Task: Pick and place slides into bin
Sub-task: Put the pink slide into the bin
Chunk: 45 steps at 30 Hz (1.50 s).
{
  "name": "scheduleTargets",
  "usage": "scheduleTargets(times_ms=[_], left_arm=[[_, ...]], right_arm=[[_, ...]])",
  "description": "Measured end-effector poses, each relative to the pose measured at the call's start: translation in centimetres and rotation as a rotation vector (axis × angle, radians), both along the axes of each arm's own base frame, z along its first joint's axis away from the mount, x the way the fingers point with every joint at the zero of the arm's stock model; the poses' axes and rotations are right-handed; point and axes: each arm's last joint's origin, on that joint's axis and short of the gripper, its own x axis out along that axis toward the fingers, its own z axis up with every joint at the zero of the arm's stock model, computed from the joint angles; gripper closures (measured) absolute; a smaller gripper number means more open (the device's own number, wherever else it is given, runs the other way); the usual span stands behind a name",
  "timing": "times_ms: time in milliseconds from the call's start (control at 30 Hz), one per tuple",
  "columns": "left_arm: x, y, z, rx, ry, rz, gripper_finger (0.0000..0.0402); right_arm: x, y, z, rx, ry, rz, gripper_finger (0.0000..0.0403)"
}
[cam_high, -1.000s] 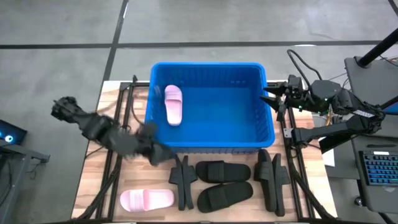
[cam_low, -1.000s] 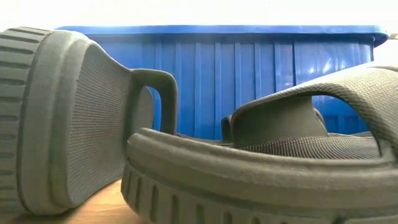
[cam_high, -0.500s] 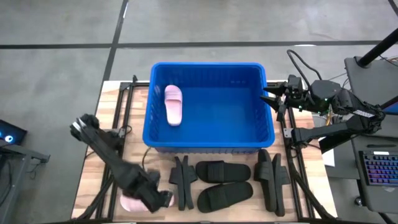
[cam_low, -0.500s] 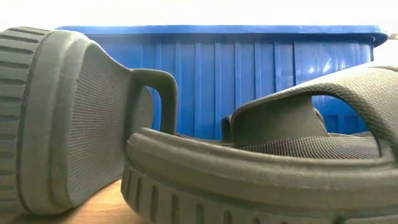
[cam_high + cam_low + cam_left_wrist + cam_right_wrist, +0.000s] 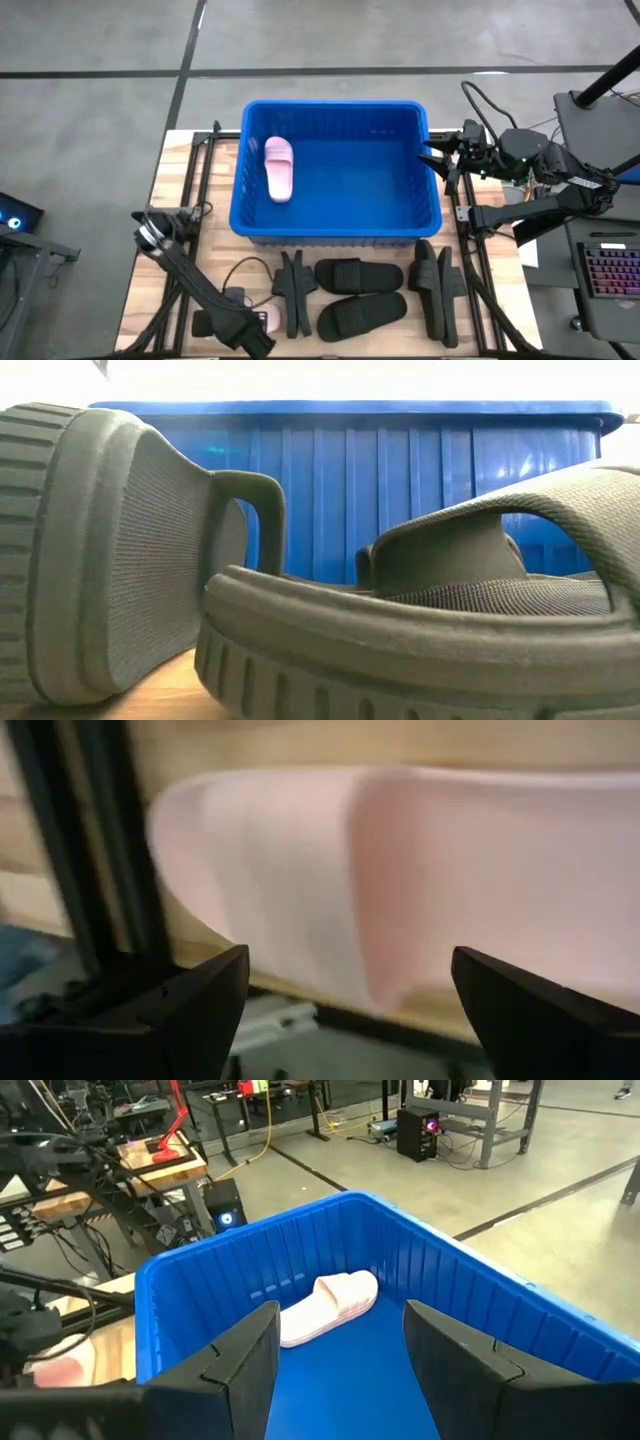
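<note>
A pale pink slide (image 5: 400, 880) lies on the wooden table at the near left. In the high view my left arm hides it except for a pink sliver (image 5: 268, 320). My left gripper (image 5: 345, 995) hangs open just over it, pointing down, one finger on each side of the strap. Whether a finger touches it, I cannot tell. A second pink slide (image 5: 279, 168) lies on the floor of the blue bin (image 5: 330, 103). Several black slides (image 5: 358, 273) lie on the table in front of the bin. My right gripper (image 5: 440, 160) waits open at the bin's right rim.
Two pairs of black slides stand on edge (image 5: 292, 292) (image 5: 437, 285), and two lie flat between them (image 5: 362, 312). Black rails (image 5: 185, 280) and a cable (image 5: 245, 270) cross the table's left side. In the low view, black slides (image 5: 100, 550) fill the foreground in front of the bin wall (image 5: 400, 480).
My left gripper has swung from the bin's near left corner toward the table's near edge and sunk over the pink slide there, tipping from nearly level to pointing down. It has stayed open. The slide has not moved.
</note>
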Motion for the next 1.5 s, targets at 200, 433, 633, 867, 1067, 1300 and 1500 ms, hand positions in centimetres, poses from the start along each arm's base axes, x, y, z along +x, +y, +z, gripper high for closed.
scheduleTargets(times_ms=[200,433,633,867,1067,1300,1500], left_arm=[[-0.8,0.4,-1.2,0.086,0.142,-0.014,0.0073],[-1.5,0.7,-2.3,0.181,0.257,-0.088,0.0157],[-1.2,-0.2,-3.8,0.145,0.208,-0.121,0.0298],[-1.7,-0.5,-1.9,0.032,0.097,-0.276,0.0395],[-2.9,1.4,4.7,-0.126,-0.187,-0.553,0.0400],[-2.6,5.6,14.7,-0.069,-0.969,-0.608,0.0401],[0.5,10.8,22.0,0.505,-1.554,-0.802,0.0401]], right_arm=[[0.0,0.0,0.0,0.000,0.000,0.000,0.0199],[0.0,0.0,0.0,-0.001,0.001,0.003,0.0200],[0.0,0.0,0.0,-0.003,0.003,0.004,0.0200],[0.0,0.0,0.0,-0.018,0.011,0.008,0.0200],[0.0,0.0,-0.1,-0.019,0.014,0.013,0.0199],[0.0,0.0,-0.1,-0.018,0.015,0.012,0.0200],[0.0,0.0,-0.1,-0.016,0.014,0.011,0.0199]])
